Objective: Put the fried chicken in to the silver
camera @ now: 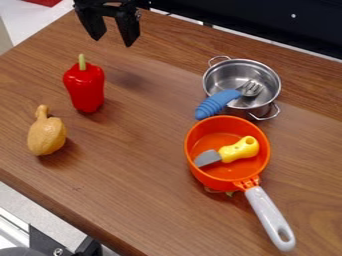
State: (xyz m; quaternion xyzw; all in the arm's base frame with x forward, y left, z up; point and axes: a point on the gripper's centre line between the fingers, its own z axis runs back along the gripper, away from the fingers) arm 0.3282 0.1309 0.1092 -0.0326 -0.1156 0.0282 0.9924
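My black gripper [112, 37] hangs at the top left over the table's back part, its two fingers spread with nothing between them. The toy fried chicken [47, 136], a tan drumstick, lies near the table's left front with its narrow end toward the back. It is below the gripper in the view and well apart from it. At the right back stands the silver pot [230, 71] with two loop handles. A fork with a blue grip [217, 103] rests in it, the grip leaning out over the near left rim.
A red pepper [85, 87] stands between the gripper and the chicken. In front of the silver pot is an orange pan [200, 172] with a grey handle, holding a toy knife [239, 149] with a yellow grip. The table's front edge [63, 210] runs along the lower left.
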